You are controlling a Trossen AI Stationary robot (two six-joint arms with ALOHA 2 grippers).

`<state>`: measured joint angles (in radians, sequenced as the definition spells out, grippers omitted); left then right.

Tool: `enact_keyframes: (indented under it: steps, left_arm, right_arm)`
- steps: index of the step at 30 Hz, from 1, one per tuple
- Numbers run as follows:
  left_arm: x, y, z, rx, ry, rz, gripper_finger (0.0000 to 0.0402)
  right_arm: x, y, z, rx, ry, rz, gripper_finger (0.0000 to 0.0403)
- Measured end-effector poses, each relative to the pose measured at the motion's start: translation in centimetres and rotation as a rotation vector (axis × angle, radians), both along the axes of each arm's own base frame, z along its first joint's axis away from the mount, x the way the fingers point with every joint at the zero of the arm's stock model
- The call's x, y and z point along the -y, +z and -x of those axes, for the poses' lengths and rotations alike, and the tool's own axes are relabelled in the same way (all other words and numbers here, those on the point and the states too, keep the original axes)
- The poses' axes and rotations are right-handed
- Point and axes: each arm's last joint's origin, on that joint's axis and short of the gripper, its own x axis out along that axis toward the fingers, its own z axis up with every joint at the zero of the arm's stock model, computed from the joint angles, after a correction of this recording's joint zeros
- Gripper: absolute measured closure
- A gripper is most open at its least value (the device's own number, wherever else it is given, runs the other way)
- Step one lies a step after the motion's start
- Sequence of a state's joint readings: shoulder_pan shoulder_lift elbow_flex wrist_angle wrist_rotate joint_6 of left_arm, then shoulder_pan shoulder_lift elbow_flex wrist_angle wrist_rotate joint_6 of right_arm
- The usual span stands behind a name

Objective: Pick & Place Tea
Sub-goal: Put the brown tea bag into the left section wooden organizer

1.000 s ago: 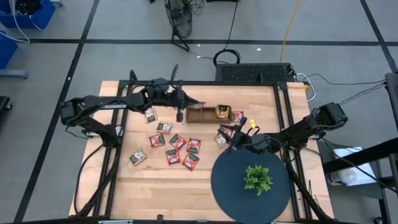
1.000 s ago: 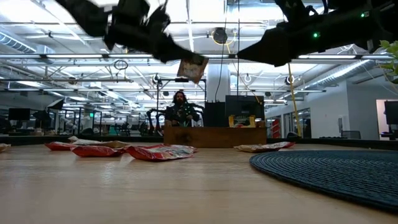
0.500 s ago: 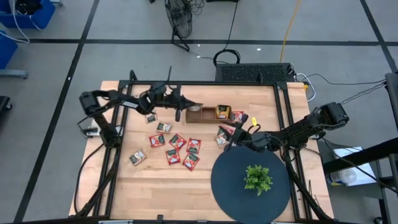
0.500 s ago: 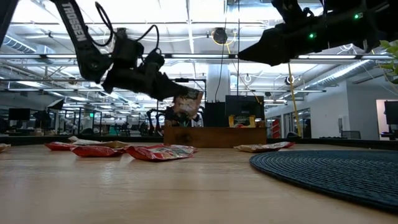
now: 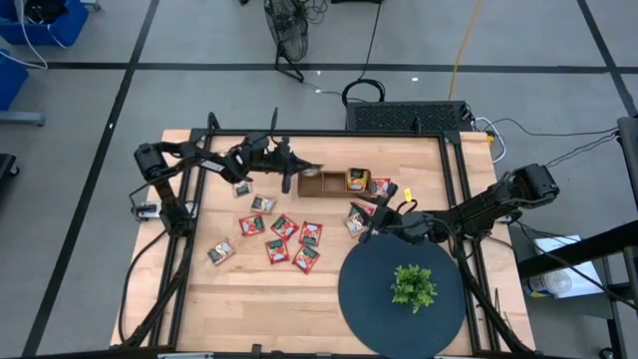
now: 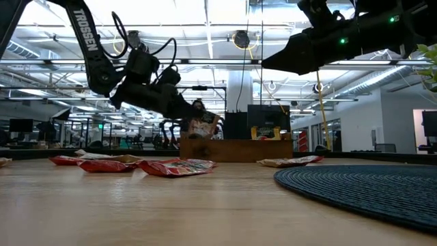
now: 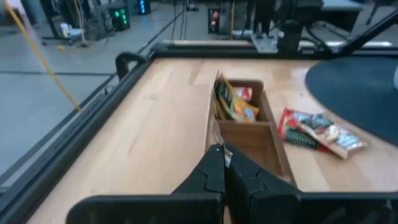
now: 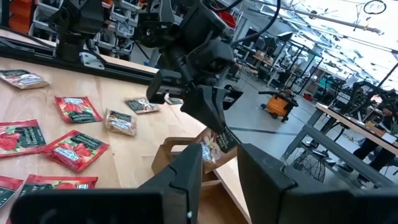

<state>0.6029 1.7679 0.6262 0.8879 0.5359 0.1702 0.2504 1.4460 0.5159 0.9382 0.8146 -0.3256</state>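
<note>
Starting at the counter's (image 5: 229,299) front edge: round dark mat (image 5: 369,299) carrying a small green plant (image 5: 413,285). Lying beyond and to the left, loose red tea sachets (image 5: 284,227), flat on the wood. Hovering just past the mat's far rim, right tool (image 5: 371,227), fingers parted and empty, near a few more sachets by the tray's right end. Farther back, brown wooden tray (image 5: 319,194) with orange sachets (image 5: 357,179) standing in its right compartment. Hanging above the tray's left end, left tool (image 6: 191,116) clenched on one held sachet (image 6: 203,126), dangling tilted, its lower end at the tray's rim.
</note>
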Motion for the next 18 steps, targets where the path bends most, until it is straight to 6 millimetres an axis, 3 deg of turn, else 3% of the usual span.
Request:
enact_keyframes:
  steps: [11, 18]
  left_arm:
    - [0.11, -0.42, 0.05, -0.042, 0.008, 0.016, 0.0398]
    - [0.31, -0.44, -0.22, -0.053, 0.099, 0.035, 0.0353]
  right_arm:
    - [0.0, -0.01, 0.0, -0.001, 0.0, 0.0, 0.0314]
    - [0.0, -0.01, 0.0, 0.005, 0.0, -0.009, 0.0314]
